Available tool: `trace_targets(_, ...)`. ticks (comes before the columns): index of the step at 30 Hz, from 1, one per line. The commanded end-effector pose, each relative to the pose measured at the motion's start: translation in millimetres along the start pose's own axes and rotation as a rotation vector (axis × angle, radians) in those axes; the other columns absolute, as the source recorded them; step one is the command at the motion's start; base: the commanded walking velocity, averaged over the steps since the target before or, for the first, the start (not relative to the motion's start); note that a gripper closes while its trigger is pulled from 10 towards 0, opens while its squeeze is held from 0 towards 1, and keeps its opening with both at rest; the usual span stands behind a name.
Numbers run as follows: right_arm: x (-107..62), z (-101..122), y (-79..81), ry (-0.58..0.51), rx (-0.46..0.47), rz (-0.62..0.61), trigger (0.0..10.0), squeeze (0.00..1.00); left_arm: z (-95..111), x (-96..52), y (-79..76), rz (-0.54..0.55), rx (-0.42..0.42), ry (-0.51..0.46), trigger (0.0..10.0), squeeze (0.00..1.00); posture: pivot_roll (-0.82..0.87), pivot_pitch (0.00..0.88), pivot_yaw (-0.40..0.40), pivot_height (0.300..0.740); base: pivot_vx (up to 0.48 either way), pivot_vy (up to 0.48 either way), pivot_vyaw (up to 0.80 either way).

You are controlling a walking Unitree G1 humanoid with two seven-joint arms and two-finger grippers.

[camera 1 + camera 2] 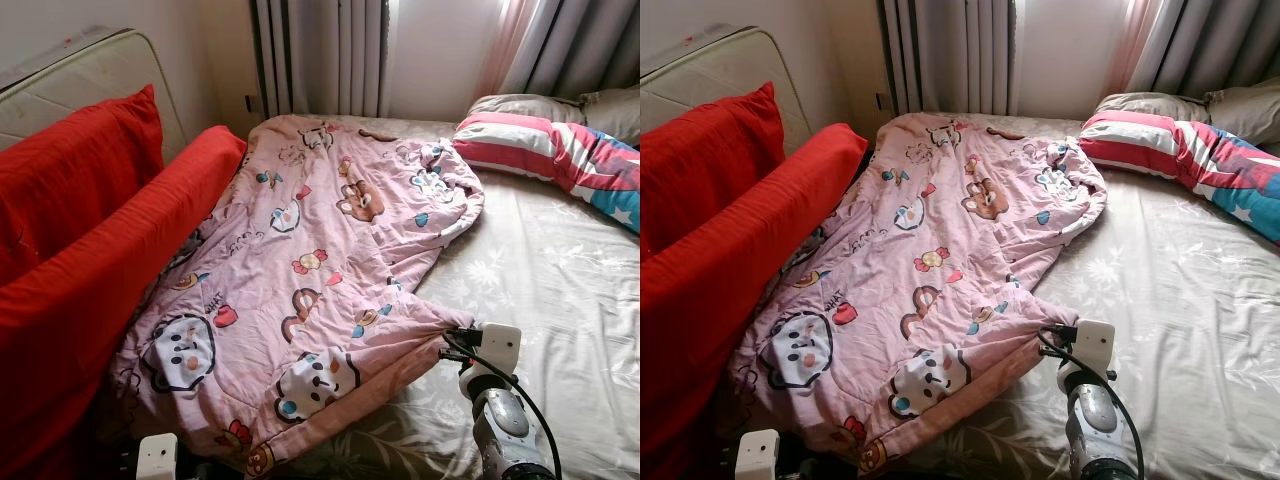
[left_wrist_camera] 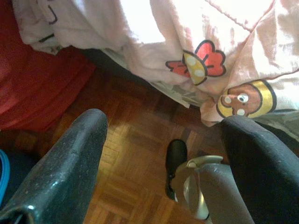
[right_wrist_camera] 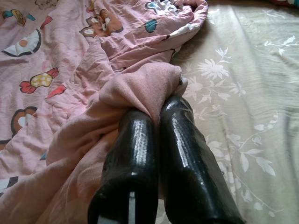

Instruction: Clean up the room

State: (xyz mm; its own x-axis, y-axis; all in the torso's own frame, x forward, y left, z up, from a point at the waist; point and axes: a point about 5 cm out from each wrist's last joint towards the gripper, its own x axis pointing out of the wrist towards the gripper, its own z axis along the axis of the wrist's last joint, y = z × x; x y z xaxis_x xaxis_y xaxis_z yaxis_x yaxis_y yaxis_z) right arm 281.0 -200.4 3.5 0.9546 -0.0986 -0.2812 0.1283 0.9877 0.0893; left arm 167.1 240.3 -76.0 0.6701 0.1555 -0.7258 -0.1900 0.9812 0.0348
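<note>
On the bed (image 1: 560, 300), pink cartoon-print quilt (image 1: 320, 260) spread rumpled across the left half, near edge draping off toward parquet floor (image 2: 126, 158), far corner bunched up near striped pillow (image 1: 560, 155). Right gripper (image 3: 156, 116) raised at the quilt's near right corner, fingers (image 3: 187, 154) pressed together, clamped on a fold of pink fabric; fingertips buried in cloth. Left gripper (image 2: 163, 154) just past near bed edge, above bed height, fingers (image 2: 65, 168) wide apart, holding nothing. Red cushions (image 1: 90, 250) along left side, cut off by frame.
</note>
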Motion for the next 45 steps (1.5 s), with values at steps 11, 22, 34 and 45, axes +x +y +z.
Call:
trace_targets(11, -2.6, -2.5, -2.9, -0.003, 0.004, -0.011, 10.0, 0.0, -7.2, -1.9, 1.9, 0.002, -0.003, 0.033, 10.0, 0.0, 0.0, 0.0, 0.015, 0.74, 0.0, 0.0, 0.0)
trace_targets(22, -2.2, -1.5, -3.0, -0.007, -0.002, -0.012, 10.0, 0.0, -5.5, -1.0, -1.4, -0.005, -0.006, 0.026, 10.0, 0.0, 0.0, 0.0, 0.014, 0.74, -0.183, 0.0, 0.0)
trace_targets(34, -2.0, -1.4, -2.0, -0.008, -0.002, -0.009, 10.0, 0.0, -2.2, 0.2, -3.4, -0.012, -0.002, 0.014, 10.0, 0.0, 0.0, 0.0, 0.016, 0.74, -0.268, 0.0, 0.0)
trace_targets(45, 0.1, 4.5, -9.6, -0.025, -0.013, -0.049, 10.0, 0.0, -2.3, 0.1, -4.4, -0.015, 0.001, 0.012, 10.0, 0.0, 0.0, 0.0, 0.017, 0.74, -0.273, 0.0, 0.0)
